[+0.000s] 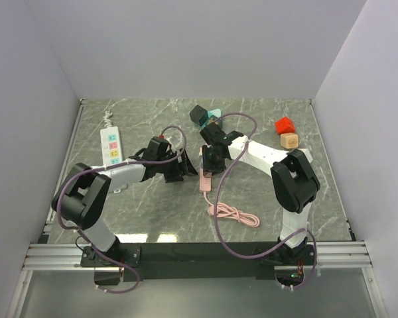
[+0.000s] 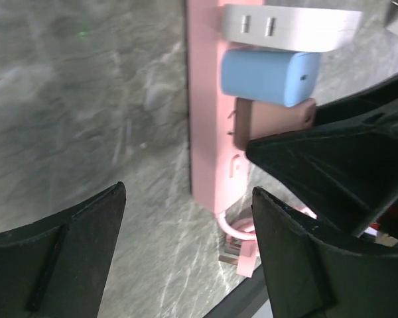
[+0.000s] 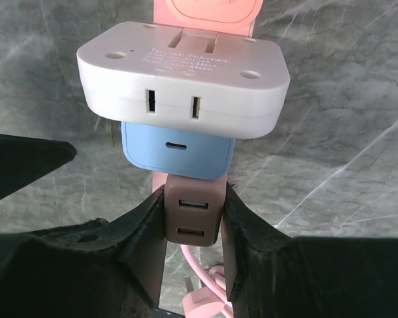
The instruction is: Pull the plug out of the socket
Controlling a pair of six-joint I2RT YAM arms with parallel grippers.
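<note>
Now the right end effector [image 3: 194, 199] pinches the brown plug [image 3: 194, 225] by its sides. It stands on the pink power strip [image 2: 209, 132], mid-worktop [image 2: 86, 99]. Best pull straight off while the left end effector [image 2: 189, 195], wide open beside the strip, steadies it. The blue plug [image 3: 178, 149] crowds one side; there is open room above.

Both flanks of the brown plug [image 3: 192, 225] are occupied by the right claw [image 3: 194, 197]. Its far side is closed off by the blue charger [image 3: 178, 151] and white adapter [image 3: 182, 76]. Bare bench [image 2: 73, 99] is left free beside the pink strip [image 2: 209, 132], within the wide gap of the left claw [image 2: 188, 192].
</note>
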